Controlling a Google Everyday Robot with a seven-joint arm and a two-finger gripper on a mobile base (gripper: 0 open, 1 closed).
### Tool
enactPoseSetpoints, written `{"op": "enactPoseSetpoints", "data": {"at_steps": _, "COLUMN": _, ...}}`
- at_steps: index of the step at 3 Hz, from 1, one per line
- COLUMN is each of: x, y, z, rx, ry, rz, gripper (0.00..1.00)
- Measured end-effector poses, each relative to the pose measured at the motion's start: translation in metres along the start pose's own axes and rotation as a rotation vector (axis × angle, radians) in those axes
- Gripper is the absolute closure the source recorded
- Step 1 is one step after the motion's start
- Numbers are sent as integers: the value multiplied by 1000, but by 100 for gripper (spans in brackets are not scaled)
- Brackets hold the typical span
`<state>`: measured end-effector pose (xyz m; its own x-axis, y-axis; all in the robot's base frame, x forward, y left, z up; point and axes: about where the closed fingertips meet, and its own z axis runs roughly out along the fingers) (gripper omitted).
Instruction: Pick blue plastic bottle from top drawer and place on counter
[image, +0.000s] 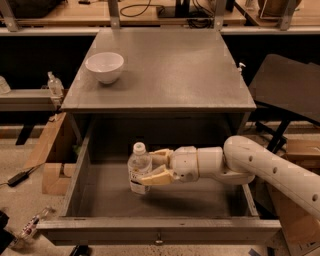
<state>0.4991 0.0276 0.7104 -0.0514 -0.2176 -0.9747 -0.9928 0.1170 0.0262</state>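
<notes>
The blue plastic bottle is a small clear bottle with a white cap and a white label. It stands upright inside the open top drawer, left of centre, lifted a little off the drawer floor. My gripper reaches in from the right on a white arm, and its tan fingers are shut on the bottle's body from the right side. The counter is the grey cabinet top above and behind the drawer.
A white bowl sits on the counter's left rear part. A pump-topped clear bottle stands on a ledge to the left. Cardboard boxes lie on the floor at left. A dark chair is at right.
</notes>
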Motion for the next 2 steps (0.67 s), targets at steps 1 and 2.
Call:
{"op": "enactPoseSetpoints", "data": {"at_steps": 1, "x": -54, "y": -22, "z": -35, "rx": 74, "ry": -33, "rz": -46, "gripper": 100}}
{"op": "enactPoseSetpoints", "data": {"at_steps": 2, "x": -150, "y": -45, "z": -99, "rx": 185, "ry": -9, "rz": -117, "gripper": 100}}
